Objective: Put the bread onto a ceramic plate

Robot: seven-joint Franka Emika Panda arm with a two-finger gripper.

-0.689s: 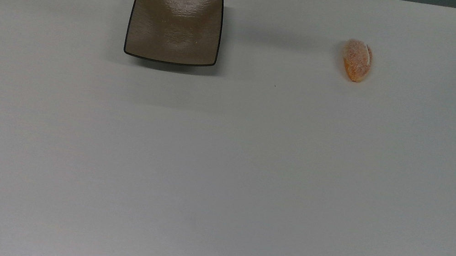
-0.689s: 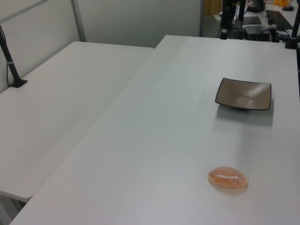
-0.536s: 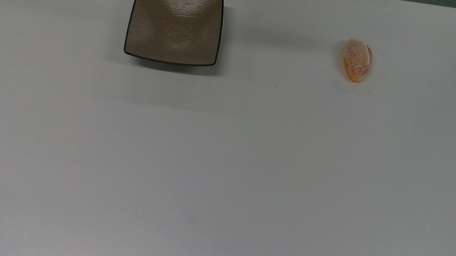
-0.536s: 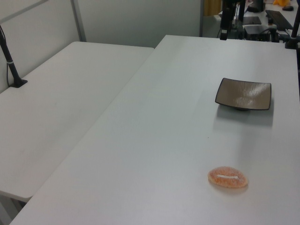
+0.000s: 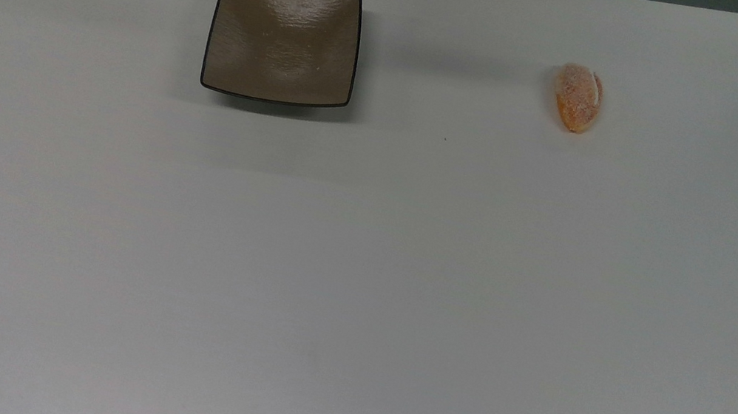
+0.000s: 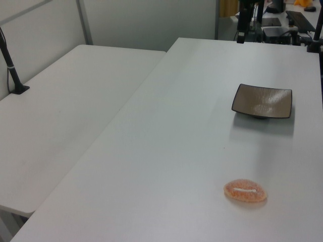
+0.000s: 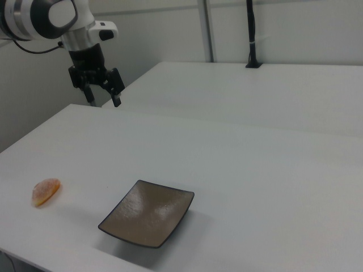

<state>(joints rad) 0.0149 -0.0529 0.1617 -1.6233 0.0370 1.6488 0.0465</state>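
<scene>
Our gripper (image 7: 104, 94) hangs with fingers apart, empty, high above the counter (image 5: 358, 273). The bread (image 7: 45, 191) lies far below them, well apart from the ceramic plate (image 7: 147, 220); a misjudged descent could nudge it aside.

the small oval orange-brown bread roll (image 5: 578, 97) has a pale floury speckle and a white slit along its top. the square glossy grey-brown ceramic plate (image 5: 283, 41) carries a thin black rim. the wide table top (image 5: 358, 273) is plain white. the robot arm's two-finger gripper (image 7: 104, 95) is black, below a white arm.
</scene>
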